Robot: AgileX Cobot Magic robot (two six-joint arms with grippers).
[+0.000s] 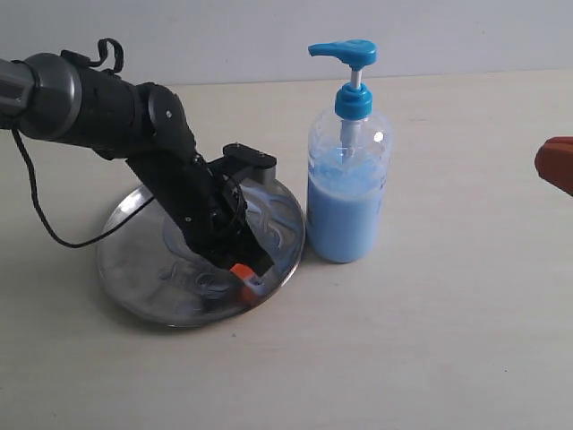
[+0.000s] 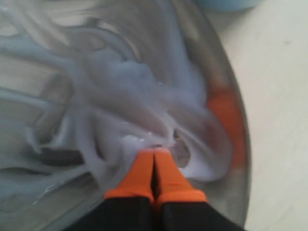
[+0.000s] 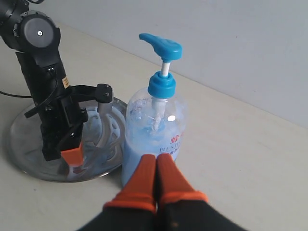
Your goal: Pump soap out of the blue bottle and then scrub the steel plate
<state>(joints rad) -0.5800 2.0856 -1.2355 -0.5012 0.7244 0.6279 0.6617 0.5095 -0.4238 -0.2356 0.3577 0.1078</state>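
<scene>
The steel plate [image 1: 134, 269] lies flat on the table [image 1: 430, 349], left of centre in the exterior view, open face up. It is round, so it has no long axis to speak of. Pale blue-white soap [image 2: 130, 101] is smeared in swirls across its middle and toward the rim nearest the bottle, while the far left part looks mostly bare metal.

The left pincer [image 1: 243, 276] is down on the plate near its front right edge. Its orange tips are pressed together with nothing between them, and their ends sit in the soap. From that I judge the pumping is done and the scrubbing step is in hand. The next move calls for dragging the closed tips across the plate with light downward contact, working out to the unsoaped left side. It should not push so hard near the rim that the plate tips or slides.

The blue bottle [image 1: 347, 197] stands upright just beside the plate's right edge, very near or touching it. Its long axis is vertical, it is over half full, its pump head is raised and its spout points left, toward the plate side.

The right pincer [image 3: 155, 161] is fully closed and empty. It hangs at the far right, well apart from the bottle.
</scene>
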